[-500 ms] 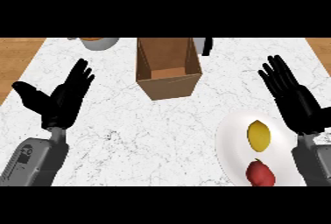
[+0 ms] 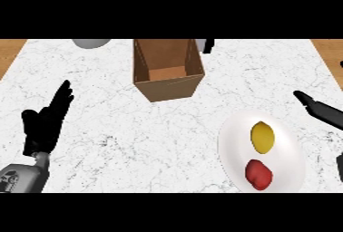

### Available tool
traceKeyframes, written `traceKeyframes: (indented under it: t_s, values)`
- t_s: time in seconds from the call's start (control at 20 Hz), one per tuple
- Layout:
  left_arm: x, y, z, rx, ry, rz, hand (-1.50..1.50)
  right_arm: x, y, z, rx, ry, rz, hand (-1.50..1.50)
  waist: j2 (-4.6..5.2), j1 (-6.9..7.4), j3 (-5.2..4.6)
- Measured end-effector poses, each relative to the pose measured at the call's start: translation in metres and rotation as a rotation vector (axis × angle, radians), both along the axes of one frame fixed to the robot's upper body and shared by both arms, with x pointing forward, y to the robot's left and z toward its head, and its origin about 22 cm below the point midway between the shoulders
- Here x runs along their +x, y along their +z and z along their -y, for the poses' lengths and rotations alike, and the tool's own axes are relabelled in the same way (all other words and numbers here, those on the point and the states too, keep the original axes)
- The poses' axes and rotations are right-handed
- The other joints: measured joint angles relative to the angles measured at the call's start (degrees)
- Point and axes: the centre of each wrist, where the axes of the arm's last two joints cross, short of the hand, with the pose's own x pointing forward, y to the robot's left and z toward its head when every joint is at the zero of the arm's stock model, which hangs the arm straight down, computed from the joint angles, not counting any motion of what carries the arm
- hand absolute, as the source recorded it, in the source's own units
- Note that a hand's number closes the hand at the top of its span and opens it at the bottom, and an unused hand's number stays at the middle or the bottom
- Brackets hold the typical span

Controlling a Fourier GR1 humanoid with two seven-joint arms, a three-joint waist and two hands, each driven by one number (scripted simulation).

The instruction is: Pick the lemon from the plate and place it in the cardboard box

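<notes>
Lemon (image 2: 262, 136) on white plate (image 2: 230, 149), 12 o'clock of red fruit (image 2: 258, 174). Cardboard box (image 2: 167, 88) at plate's 11 o'clock. Left hand (image 2: 46, 124): fingers straight, empty. Right hand (image 2: 321, 111): fingers straight, at lemon's 2 o'clock, not touching.

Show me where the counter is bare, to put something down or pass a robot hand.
The widest bare patch of counter lies between the left robot hand and the plate, in front of the cardboard box. Another lies right of the box, beyond the right robot hand. The plate is crowded: lemon and a red item take its middle.
</notes>
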Motion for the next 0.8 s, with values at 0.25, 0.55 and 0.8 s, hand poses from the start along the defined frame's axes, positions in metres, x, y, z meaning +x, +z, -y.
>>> traceKeyframes:
  t_s: [0.25,0.55,0.8]
  values:
    - [-0.021,-0.011,0.001,0.058,0.01,-0.009,0.0,-0.028,-0.048,-0.021,0.051,-0.239,0.137,-1.5,0.15,0.59,0.13]
    - [-0.033,-0.014,0.0,0.082,0.016,-0.008,0.0,-0.069,-0.068,-0.011,-0.201,-0.298,0.012,-1.5,0.33,0.72,-0.04]
    - [-0.037,-0.018,0.005,0.09,0.019,-0.007,0.0,-0.098,-0.065,0.005,-0.423,-0.267,-0.229,-1.5,0.43,0.63,-0.24]
